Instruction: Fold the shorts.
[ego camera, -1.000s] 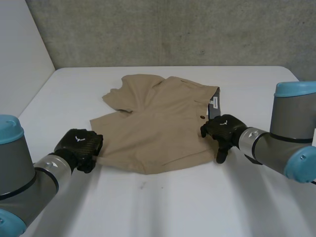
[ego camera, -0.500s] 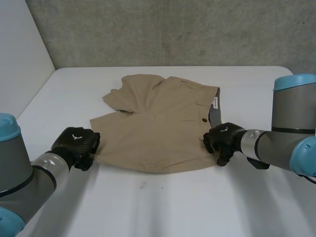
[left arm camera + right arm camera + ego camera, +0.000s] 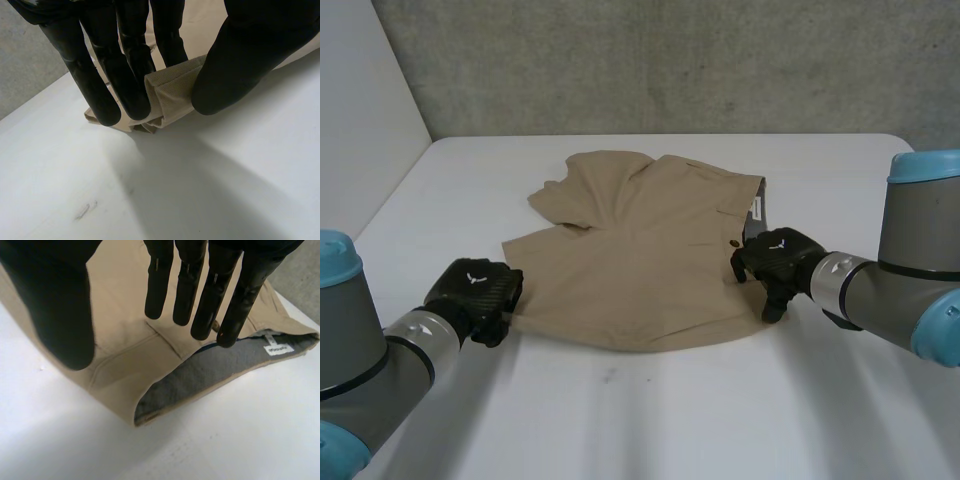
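Tan shorts (image 3: 630,260) lie spread on the white table (image 3: 650,420), waistband to the right with its grey lining (image 3: 210,370) and a white label (image 3: 279,349) showing. My left hand (image 3: 475,295) is at the near left corner of the shorts. There it pinches a folded bit of hem (image 3: 170,92) between its fingers (image 3: 125,75) and thumb. My right hand (image 3: 775,260) hovers at the waistband's near end, beside the button (image 3: 733,241). Its fingers (image 3: 189,290) are straight over the cloth with the thumb held apart, and it holds nothing.
A grey concrete wall (image 3: 670,60) stands behind the table and a white wall (image 3: 360,120) at the left. A small dark mark (image 3: 609,377) lies on the bare table in front of the shorts.
My right hand dipped to the shorts' near right corner, then came back up beside the waistband with its grip slightly narrowed. My left hand drew its corner slightly leftward.
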